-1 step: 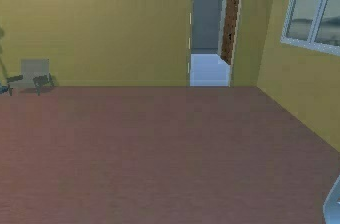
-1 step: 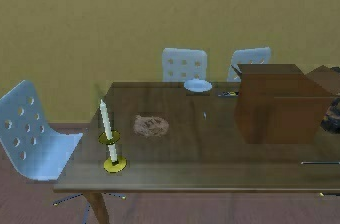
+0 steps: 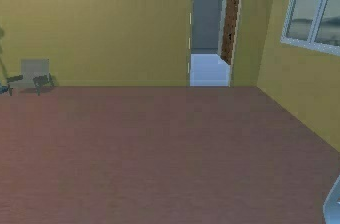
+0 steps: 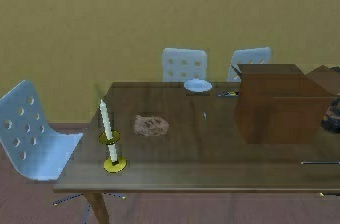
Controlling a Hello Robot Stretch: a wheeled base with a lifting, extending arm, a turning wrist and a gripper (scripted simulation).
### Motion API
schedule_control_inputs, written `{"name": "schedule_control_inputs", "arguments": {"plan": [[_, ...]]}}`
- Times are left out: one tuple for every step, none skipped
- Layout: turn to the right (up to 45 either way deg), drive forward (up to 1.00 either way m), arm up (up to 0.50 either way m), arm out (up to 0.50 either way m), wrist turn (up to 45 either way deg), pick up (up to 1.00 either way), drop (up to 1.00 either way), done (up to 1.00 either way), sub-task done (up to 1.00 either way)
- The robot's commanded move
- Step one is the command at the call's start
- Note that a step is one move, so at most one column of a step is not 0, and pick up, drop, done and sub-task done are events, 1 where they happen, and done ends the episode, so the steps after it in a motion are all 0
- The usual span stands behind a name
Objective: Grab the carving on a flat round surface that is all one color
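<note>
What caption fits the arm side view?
Table with white candle, small tan object and brown box, pale blue chairs alongside.

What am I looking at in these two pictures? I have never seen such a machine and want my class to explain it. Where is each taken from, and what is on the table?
Both are simulator renders from cameras on a wheeled robot with one reaching arm. The forward view looks ahead: wooden floor, yellow walls, a doorway and a window. The arm side view looks out sideways at a table with pale blue chairs. On it are a candle, a brownish lump that may be the carving, a plate and a brown box.
</note>
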Motion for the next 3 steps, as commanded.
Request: {"name": "schedule_control_inputs", "arguments": {"plan": [[0.0,0.0,0.38,0.0,0.0,0.0,0.0,0.0,0.0],[0.0,0.0,0.0,0.5,0.0,0.0,0.0,0.0,0.0],[0.0,0.0,0.0,0.0,45.0,0.0,0.0,0.0,0.0]]}}
